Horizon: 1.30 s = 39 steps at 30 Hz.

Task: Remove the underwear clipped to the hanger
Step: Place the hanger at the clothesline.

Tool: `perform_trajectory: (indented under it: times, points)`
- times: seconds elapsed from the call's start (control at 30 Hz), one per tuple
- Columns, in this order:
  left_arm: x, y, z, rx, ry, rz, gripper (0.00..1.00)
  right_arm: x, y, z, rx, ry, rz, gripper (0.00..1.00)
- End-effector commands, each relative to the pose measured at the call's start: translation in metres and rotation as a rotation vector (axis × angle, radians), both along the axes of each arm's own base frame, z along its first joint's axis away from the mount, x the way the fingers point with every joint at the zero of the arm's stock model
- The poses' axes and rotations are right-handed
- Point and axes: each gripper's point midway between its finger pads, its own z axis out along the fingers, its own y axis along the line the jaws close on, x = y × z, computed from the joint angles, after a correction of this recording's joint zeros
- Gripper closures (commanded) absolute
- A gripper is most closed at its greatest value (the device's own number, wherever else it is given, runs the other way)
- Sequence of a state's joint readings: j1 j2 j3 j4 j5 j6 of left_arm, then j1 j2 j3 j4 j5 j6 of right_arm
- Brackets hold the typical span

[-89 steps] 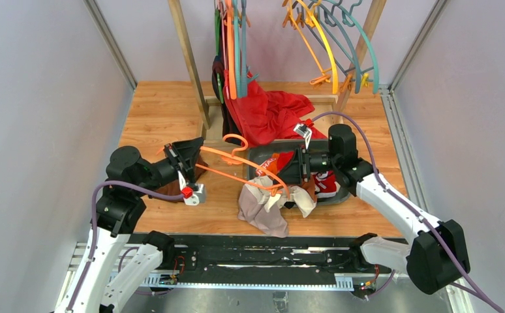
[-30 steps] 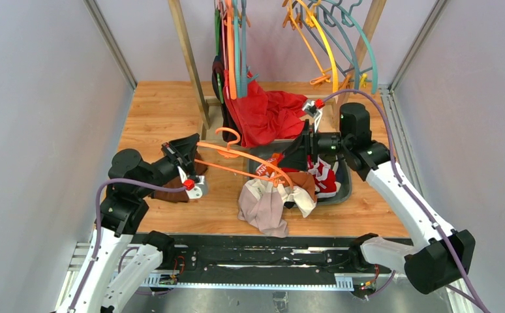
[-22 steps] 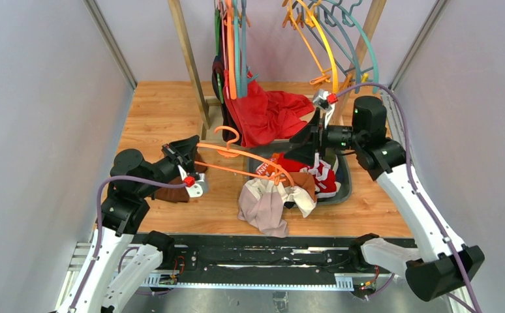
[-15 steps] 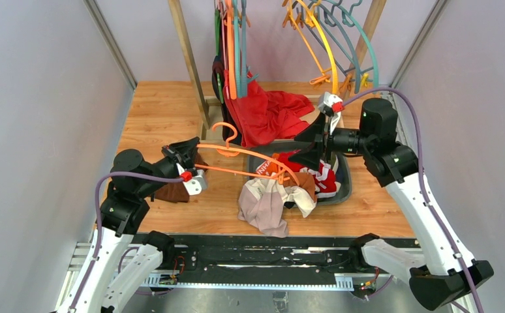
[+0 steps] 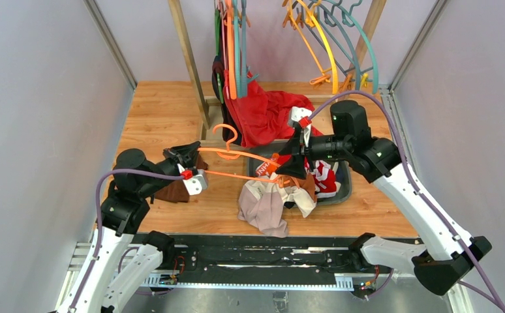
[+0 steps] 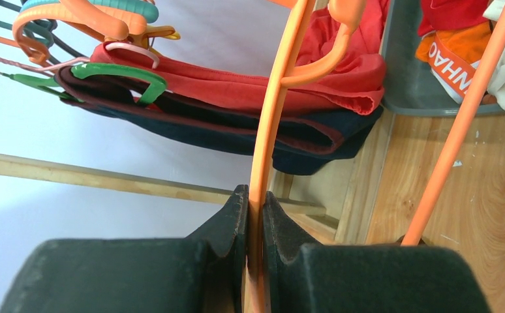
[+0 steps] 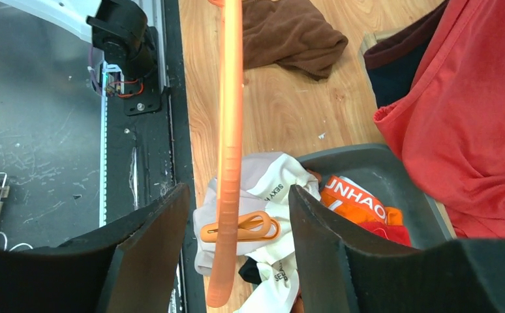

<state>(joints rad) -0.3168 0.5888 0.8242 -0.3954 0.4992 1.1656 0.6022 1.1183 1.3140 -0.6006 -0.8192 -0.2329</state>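
The right fingers [image 5: 292, 163] are swinging back over the tray [image 5: 345, 190] to the hanger [image 7: 229, 98], standing wide apart astride its bar and holding nothing. The left fingers [image 5: 188, 156] are clamping its other end. Red underwear [image 5: 325, 177] is lying in the tray, while pale underwear [image 5: 263, 203] is lying unclipped over its edge and draping onto the bench [image 5: 165, 111]. One clip [image 7: 240, 228] is showing on the held hanger; others are showing on the rack.

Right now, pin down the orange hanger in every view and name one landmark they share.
Top external: the orange hanger crosses the middle, its right end at the pale briefs.
Left wrist: its bar rises through the centre, pinched in the left claw.
Right wrist: its bar runs down left of centre, between the open right claw fingers.
Shared landmark: the large red cloth.
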Motion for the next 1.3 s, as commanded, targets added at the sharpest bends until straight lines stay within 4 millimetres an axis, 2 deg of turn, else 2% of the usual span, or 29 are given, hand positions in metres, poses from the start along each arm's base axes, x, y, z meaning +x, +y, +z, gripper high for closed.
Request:
perform_trajectory:
  times: [0.0,0.33,0.67,0.8,0.9,1.07,1.13,1.2,1.27]
  points:
    - [-0.003,-0.004,0.014,-0.026,-0.029,-0.022,1.00,0.003,0.004,0.001,-0.019,-0.026,0.006,0.43]
    - [-0.001,-0.006,0.014,-0.033,-0.026,-0.028,1.00,-0.001,0.014,-0.011,-0.027,0.003,0.041,0.60]
    - [-0.001,-0.008,0.014,-0.059,-0.031,-0.031,1.00,0.003,0.014,-0.018,-0.038,-0.008,0.027,0.76]
    - [-0.001,-0.007,0.013,-0.060,-0.028,-0.029,0.98,0.005,0.014,-0.017,-0.039,-0.022,0.018,0.86]
    - [-0.002,-0.007,0.011,-0.066,-0.019,-0.031,0.86,0.007,0.012,-0.013,-0.035,-0.049,0.002,0.99]
    - [-0.005,-0.008,0.001,-0.072,0.008,-0.034,0.59,0.011,0.002,-0.011,-0.048,-0.103,-0.043,0.99]
    - [-0.005,-0.008,-0.001,-0.075,0.014,-0.033,0.41,0.011,-0.001,-0.010,-0.050,-0.122,-0.053,0.99]
    - [-0.006,-0.009,-0.002,-0.081,0.017,-0.037,0.16,0.011,-0.006,-0.009,-0.049,-0.133,-0.067,0.99]
    - [-0.007,-0.009,-0.001,-0.095,0.020,-0.042,0.00,0.014,-0.012,-0.007,-0.049,-0.146,-0.094,0.99]
